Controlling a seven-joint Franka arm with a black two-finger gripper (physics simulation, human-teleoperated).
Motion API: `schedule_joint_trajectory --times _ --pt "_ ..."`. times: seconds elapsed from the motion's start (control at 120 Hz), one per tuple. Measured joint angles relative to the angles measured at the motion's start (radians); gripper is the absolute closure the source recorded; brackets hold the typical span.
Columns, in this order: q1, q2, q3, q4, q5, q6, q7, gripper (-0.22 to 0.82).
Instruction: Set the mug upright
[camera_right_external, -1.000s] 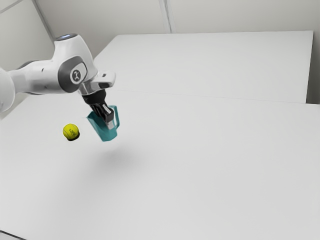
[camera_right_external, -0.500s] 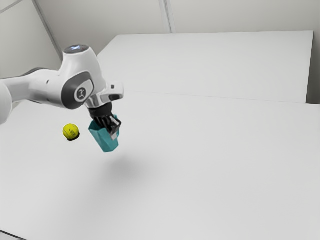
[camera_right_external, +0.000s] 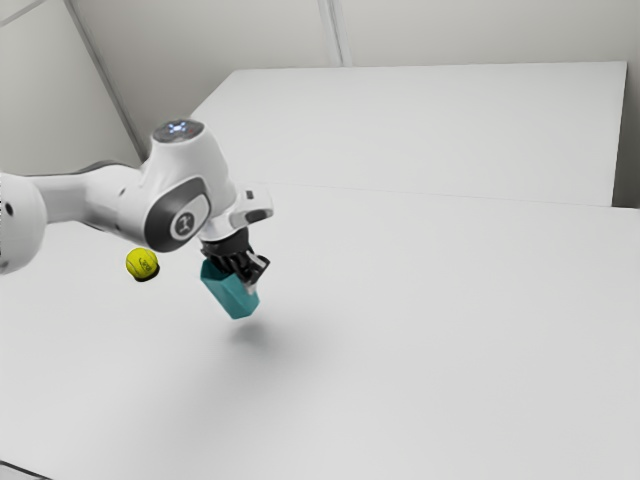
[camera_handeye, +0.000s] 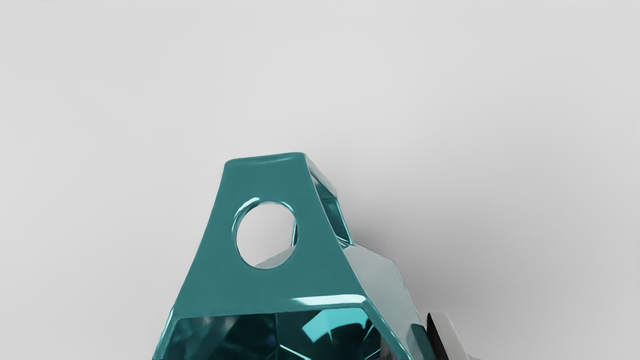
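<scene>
HELD LOW, LEANING, NOT UPRIGHT YET

Starting w/ the white table (camera_right_external: 430, 340), spread pale & plain underneath. Reaching over it from the exterior view's left w/ the white arm (camera_right_external: 90, 205), bent down at the wrist. Gripping the teal mug (camera_right_external: 228, 290) w/ the black gripper (camera_right_external: 249, 280), closed on it. Holding it low over the table, prob. just off it, w/ the mouth (camera_handeye: 270, 337) up toward the exterior view's left & the base (camera_right_external: 243, 316) down toward its right.

Handling guess: light, stiff, hard-walled; prob. slippery, judging by the gloss, so liable to pivot in the grip. Might chip if dropped on a base edge. Best taken across the body, below the mouth, w/ steady, moderate squeeze.

Smaller: tennis ball (camera_right_external: 141, 263), apart from the mug toward the exterior view's left, OK to ignore. Then the handle (camera_handeye: 270, 287), better left ungripped, w/ a finger (camera_handeye: 450, 340) beside the mug's outer wall (camera_handeye: 385, 280). Last, a round hole (camera_handeye: 265, 235) in the handle. Next: level the base, lower slowly, release only once flat
</scene>
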Motion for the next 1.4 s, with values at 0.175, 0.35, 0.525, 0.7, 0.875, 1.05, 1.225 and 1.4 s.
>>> schedule_joint_trajectory --times 0.175,0.35,0.525,0.7,0.875,1.05,1.225,1.4 --pt "-0.011 0.027 -0.009 -0.011 0.027 0.036 -0.060 0.78" --pt "-0.021 0.046 -0.012 -0.020 0.035 0.052 -0.107 0.78" --pt "-0.031 0.066 -0.014 -0.022 0.037 0.059 -0.144 0.78" --pt "-0.031 0.091 -0.015 -0.021 0.037 0.065 -0.172 0.78" --pt "-0.036 0.114 -0.015 -0.021 0.037 0.075 -0.193 0.78" --pt "-0.040 0.121 -0.016 -0.021 0.034 0.080 -0.208 0.76" --pt "-0.046 0.113 -0.015 -0.018 0.021 0.082 -0.205 0.61" --pt "-0.049 0.095 -0.015 -0.015 0.014 0.083 -0.201 0.37"
